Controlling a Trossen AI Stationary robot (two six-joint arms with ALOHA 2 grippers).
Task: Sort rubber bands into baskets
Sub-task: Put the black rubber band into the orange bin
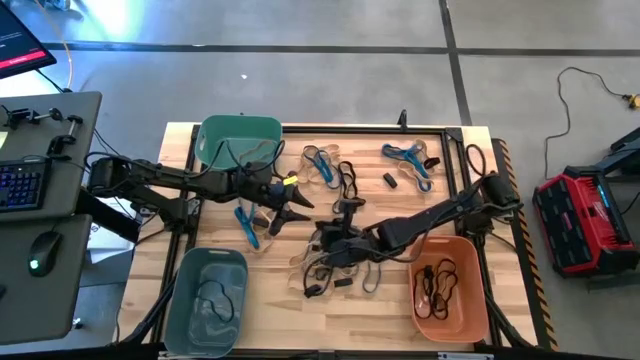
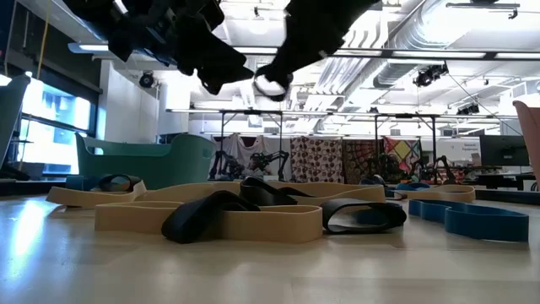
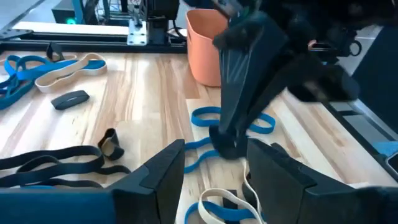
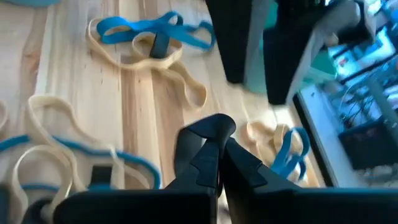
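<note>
The left pincer (image 1: 285, 213) is spread, the right pincer (image 1: 322, 243) pressed together, holding a black rubber band. Below them, rubber bands (image 1: 345, 180) look light, floppy, tangled; pinch one free strand.

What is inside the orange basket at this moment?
The orange basket, seen from above, holds a few thin black rubber bands lying on its floor. No other colour shows inside. The right arm crosses only its upper rim, so little of the inside is hidden.

Rubber bands (image 1: 345, 190) mid-table, seemingly between three baskets (image 1: 449, 288).
</note>
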